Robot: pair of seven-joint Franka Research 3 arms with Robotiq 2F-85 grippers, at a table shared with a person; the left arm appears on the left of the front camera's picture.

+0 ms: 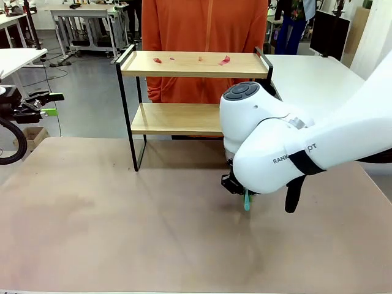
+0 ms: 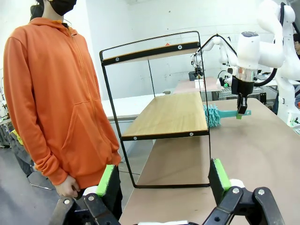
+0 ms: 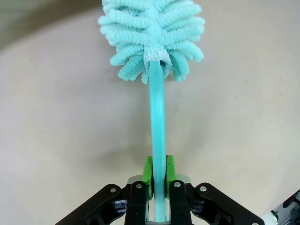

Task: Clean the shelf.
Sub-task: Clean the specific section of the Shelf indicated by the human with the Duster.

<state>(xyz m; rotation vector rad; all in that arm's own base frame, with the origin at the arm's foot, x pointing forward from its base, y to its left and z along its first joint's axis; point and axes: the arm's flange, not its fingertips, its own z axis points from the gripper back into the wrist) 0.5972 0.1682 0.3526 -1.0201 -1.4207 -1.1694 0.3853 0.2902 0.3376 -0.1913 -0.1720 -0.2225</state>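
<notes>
Pads (image 3: 148,169) of the right gripper (image 3: 158,165) are clenched on the thin handle of a teal duster (image 3: 158,108). The duster is held over the tan table (image 3: 70,131), its fluffy head (image 3: 152,37) pointing away from the fingers. In the left wrist view that gripper (image 2: 242,108) hangs straight down. The duster (image 2: 220,114) lies level and points at the shelf (image 2: 164,115), its head just beside the lower board's near end; whether they touch cannot be told. In the front view the handle's tip (image 1: 247,201) pokes out below the right arm's white wrist.

The left gripper (image 2: 163,180) is released, jaws wide apart with nothing between them, facing the shelf's end from well apart.

The shelf (image 1: 184,65) stands on the far part of the table (image 1: 122,214), right in front of a person (image 1: 202,24) in an orange hoodie. Small red scraps (image 1: 224,60) lie on its top board.
</notes>
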